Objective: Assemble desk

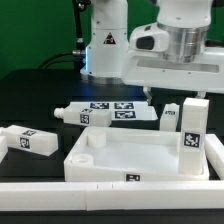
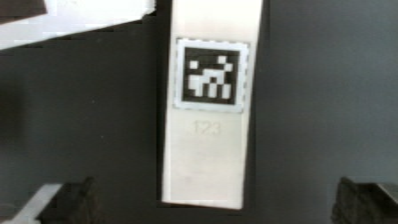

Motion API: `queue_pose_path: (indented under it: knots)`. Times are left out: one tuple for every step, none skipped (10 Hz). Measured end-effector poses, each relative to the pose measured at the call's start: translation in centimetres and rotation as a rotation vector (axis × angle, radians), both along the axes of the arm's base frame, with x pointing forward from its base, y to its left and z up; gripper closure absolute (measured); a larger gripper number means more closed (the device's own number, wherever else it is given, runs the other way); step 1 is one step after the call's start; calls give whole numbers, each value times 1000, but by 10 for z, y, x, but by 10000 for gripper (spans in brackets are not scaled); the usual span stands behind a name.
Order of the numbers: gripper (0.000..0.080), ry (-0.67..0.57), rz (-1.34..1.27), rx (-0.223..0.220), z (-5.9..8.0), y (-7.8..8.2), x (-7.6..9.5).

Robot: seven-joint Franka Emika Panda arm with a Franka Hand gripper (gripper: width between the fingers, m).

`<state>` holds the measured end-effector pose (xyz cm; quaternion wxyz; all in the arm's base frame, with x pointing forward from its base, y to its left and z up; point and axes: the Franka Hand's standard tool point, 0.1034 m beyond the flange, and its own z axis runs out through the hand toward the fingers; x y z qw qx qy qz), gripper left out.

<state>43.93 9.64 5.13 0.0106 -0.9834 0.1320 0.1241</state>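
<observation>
table (image 1: 35, 105): black | backdrop (image 1: 30, 25): green | white rail (image 1: 40, 200): along the table's near edge

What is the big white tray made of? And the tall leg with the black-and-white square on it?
Tray: probably plastic. It is smooth and evenly white, and its raised rim and rounded corners look moulded. Leg: likely the same white plastic, with the same plain colour and blocky, clean edges. The tag on it seems to be a printed sticker, flat, black on white, though I can't be sure.
</observation>
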Motion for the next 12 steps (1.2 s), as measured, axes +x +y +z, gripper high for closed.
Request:
queue_pose_path:
  knots:
    - [150,119,-19,54,3,-3,-1]
    - [150,181,-34,72,2,-7,5]
    - [150,196,-34,72,0,-7,6]
    - [150,284,-37,84,1,-8,-3]
    - [150,349,-44,94,0,-11,-5]
    - [150,432,-59,108,-2,-12,-7]
    - [150,562,-172,186,-9,-1,-12]
    - [150,654,-205,215,-15,3,-13]
    - [150,731,-206,226,-16,9,-13]
    - [150,766,-210,232,-14,10,-12]
    - [150,782,-216,234,-17,6,-14]
    - [150,778,-216,233,-16,6,-13]
